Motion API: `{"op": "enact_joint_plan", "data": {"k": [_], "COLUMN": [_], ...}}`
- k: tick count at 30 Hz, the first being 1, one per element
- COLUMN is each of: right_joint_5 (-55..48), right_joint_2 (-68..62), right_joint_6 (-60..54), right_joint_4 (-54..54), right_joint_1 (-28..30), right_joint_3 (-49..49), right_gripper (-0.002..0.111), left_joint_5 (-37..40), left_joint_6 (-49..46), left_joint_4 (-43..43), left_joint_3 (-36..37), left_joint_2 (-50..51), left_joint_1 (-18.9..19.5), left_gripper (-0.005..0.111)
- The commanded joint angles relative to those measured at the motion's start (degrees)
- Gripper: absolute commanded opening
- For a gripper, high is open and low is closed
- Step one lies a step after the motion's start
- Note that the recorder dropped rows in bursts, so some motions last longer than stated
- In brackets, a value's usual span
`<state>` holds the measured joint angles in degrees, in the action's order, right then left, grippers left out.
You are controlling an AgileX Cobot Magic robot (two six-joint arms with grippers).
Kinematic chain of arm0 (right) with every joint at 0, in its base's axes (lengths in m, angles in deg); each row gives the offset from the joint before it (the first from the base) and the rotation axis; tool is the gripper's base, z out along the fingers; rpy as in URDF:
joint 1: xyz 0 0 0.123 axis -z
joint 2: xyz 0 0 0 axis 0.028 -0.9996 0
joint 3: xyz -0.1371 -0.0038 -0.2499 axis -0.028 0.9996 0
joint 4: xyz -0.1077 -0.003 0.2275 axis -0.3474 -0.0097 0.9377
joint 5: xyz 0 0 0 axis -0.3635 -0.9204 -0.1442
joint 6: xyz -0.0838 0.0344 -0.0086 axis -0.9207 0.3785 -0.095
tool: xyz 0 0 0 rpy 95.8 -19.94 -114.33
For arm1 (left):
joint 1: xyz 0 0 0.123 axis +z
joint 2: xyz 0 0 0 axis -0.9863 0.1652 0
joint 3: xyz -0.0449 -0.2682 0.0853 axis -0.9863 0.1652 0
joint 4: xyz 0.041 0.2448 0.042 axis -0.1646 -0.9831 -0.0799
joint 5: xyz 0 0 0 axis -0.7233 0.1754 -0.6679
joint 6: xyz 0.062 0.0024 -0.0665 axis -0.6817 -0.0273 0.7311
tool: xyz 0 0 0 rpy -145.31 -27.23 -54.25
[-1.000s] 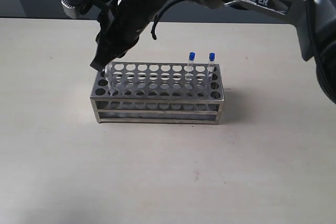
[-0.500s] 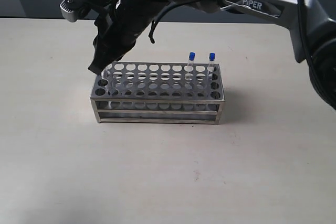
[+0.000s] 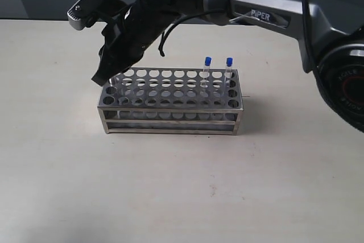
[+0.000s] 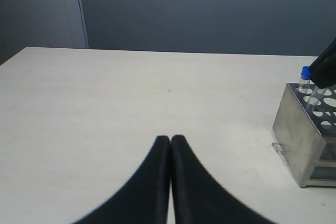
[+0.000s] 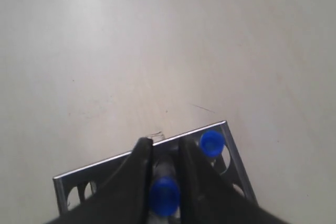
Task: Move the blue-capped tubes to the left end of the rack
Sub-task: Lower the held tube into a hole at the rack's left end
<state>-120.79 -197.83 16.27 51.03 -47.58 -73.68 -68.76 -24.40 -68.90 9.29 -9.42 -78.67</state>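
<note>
**labrat_07:** Right wrist view showed the right claw clamped on one blue-capped tube, a black finger snug on each side of the glass. A second capped tube stood in the corner hole of the rack, just beside the held one.

**pipette_pete:** Yeah, and in the exterior view that arm was stretched across the middle, claw down at the rack's left end. A third tube and a fourth tube stood upright in the back row near the right end, well apart from the claw. Rack sat flat on the pale desk.

**labrat_07:** And the left one?

**pipette_pete:** The left claw was clenched on nothing, fingers pressed together, hovering over the desk off the rack's left end.
</note>
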Motion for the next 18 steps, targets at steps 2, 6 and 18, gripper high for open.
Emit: {"op": "enact_joint_plan", "data": {"k": [2,6,18], "right_joint_5": [-0.5,-1.6,-5.5], "right_joint_2": [-0.8,-1.8,-1.8], "right_joint_6": [-0.2,-0.2,-0.2], "right_joint_4": [2.7,4.0,4.0], "right_joint_1": [-0.1,-0.1,-0.1], "right_joint_3": [-0.1,-0.1,-0.1], "right_gripper": [-0.001,-0.001,0.032], "left_joint_5": [0.0,0.0,0.0], "left_joint_6": [0.1,0.1,0.1], "left_joint_4": [0.1,0.1,0.1], "left_joint_3": [-0.1,-0.1,-0.1], "left_joint_2": [-0.2,-0.2,-0.2], "left_joint_1": [-0.2,-0.2,-0.2], "left_gripper": [0.001,0.001,0.001]}}
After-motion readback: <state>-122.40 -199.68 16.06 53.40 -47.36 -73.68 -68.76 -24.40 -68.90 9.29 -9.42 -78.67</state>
